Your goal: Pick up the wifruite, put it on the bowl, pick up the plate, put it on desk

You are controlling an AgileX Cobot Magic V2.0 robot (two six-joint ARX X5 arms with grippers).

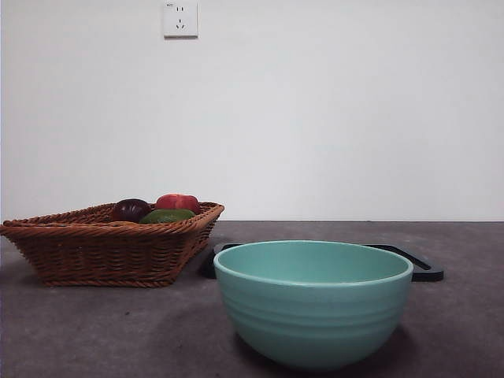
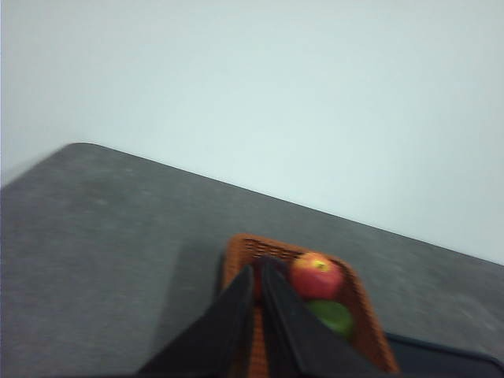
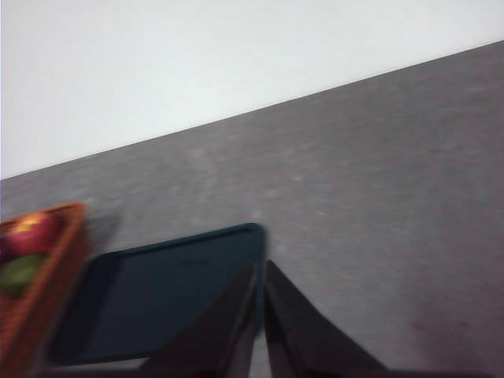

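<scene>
The mint bowl (image 1: 313,303) sits nearest on the table (image 1: 94,331), with bare room all round it; just behind it lies a dark flat plate (image 1: 421,269); the basket (image 1: 102,248) stands to the side, holding purple, green and red fruit; an orange-brown fruit just shows over its near rim. The left claw (image 2: 257,276) hangs in the air short of the basket, pinched nearly closed; the right claw (image 3: 260,272) hangs in the air short of the plate, pinched too.
</scene>
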